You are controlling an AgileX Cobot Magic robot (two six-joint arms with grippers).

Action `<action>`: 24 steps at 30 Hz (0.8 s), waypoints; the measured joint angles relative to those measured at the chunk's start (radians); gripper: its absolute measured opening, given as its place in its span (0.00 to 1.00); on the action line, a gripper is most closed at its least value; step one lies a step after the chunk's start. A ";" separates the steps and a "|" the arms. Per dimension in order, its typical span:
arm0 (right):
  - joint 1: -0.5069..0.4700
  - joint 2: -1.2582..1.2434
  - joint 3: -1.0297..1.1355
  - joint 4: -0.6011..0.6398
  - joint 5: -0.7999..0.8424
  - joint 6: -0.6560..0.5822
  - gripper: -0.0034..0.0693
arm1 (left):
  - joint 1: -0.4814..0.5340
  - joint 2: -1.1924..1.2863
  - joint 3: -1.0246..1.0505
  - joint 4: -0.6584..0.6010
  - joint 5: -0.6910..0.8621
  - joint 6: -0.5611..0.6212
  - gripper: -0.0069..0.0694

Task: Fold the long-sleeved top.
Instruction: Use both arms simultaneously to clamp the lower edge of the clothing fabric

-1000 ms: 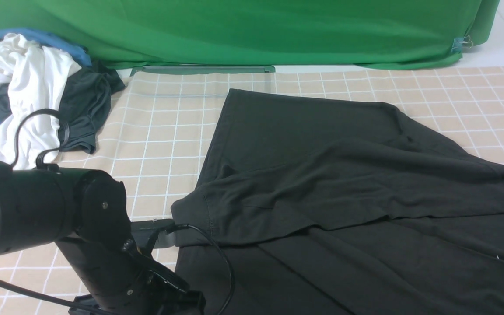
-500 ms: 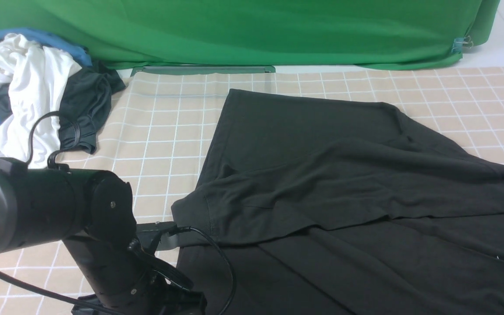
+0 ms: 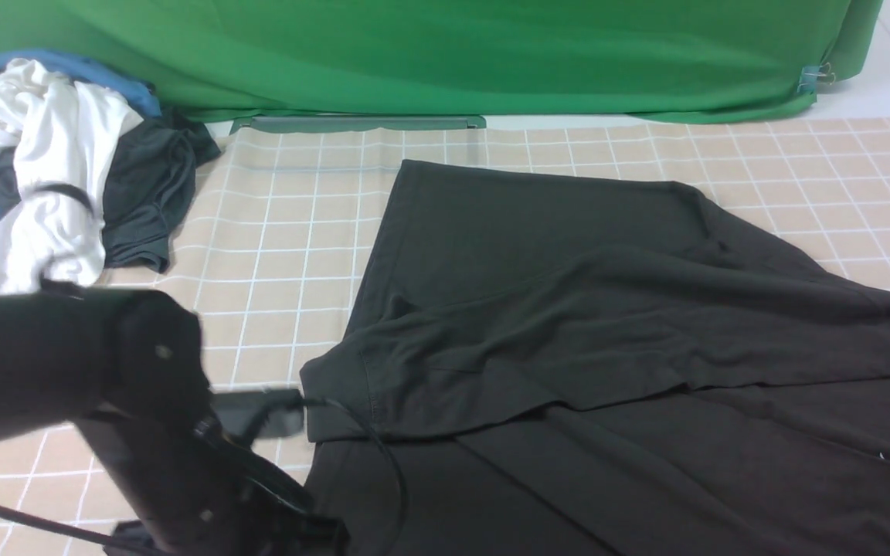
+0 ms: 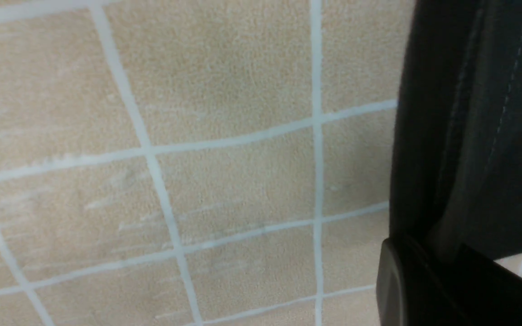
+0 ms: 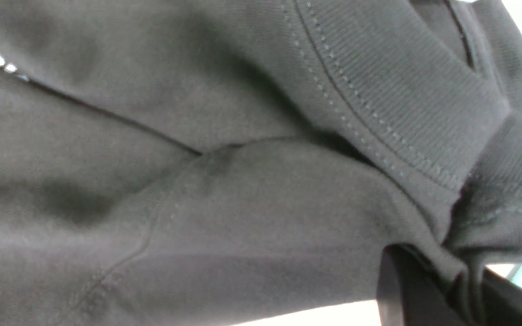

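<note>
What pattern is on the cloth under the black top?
The tablecloth is beige with a white grid; clearest in the left wrist view.

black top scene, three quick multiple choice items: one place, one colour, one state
1. Where does the heap of other clothes lie? A far left B far right C near middle
2. What colour is the backdrop? A white B green C blue
3. What is the left gripper doing? A hanging open B out of sight C shut on the long-sleeved top

1 A: the front view shows it far left. 2 B: the drape is green. 3 C: its jaws pinch the top's stitched edge.
</note>
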 joint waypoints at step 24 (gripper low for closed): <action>0.000 0.020 -0.047 -0.001 -0.071 0.127 0.15 | 0.165 -0.057 -0.099 -0.046 0.135 0.008 0.13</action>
